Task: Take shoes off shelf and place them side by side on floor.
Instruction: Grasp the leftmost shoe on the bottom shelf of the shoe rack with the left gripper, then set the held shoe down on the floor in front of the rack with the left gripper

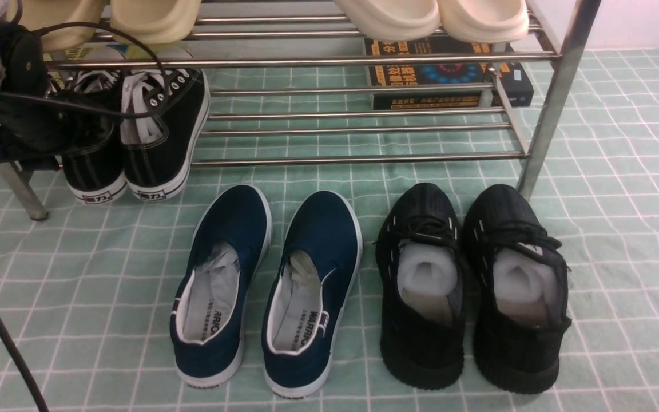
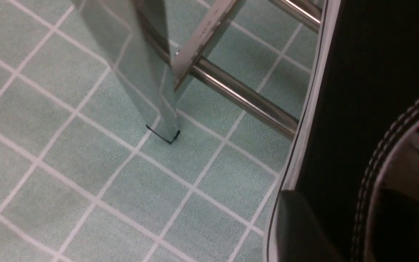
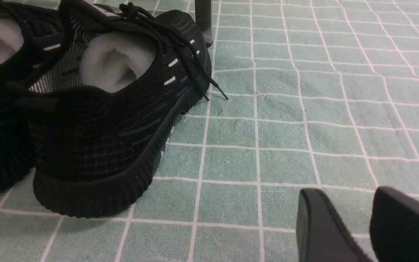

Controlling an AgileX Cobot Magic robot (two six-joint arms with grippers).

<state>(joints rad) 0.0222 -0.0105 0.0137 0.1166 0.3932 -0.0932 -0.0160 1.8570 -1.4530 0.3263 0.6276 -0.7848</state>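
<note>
The two black canvas shoes sit on the lower tier of the steel shelf (image 1: 352, 157) at its left end, heels over the front tube. My left gripper (image 1: 49, 131) comes down on the left shoe (image 1: 98, 171). The other shoe (image 1: 163, 143) stands beside it, untouched. In the left wrist view the gripper (image 2: 340, 203) straddles the shoe's (image 2: 369, 72) side wall. One finger (image 2: 296, 225) is outside and one is inside the opening, closing on the wall. My right gripper (image 3: 344, 196) hangs open low over the bare floor (image 3: 286, 127).
On the floor before the shelf lie a navy slip-on pair (image 1: 221, 286) and a black knit sneaker pair (image 1: 421, 286). Cream slippers (image 1: 392, 17) fill the upper tier. A dark box (image 1: 444, 74) lies under the shelf. A shelf leg (image 2: 140, 72) stands near the left gripper.
</note>
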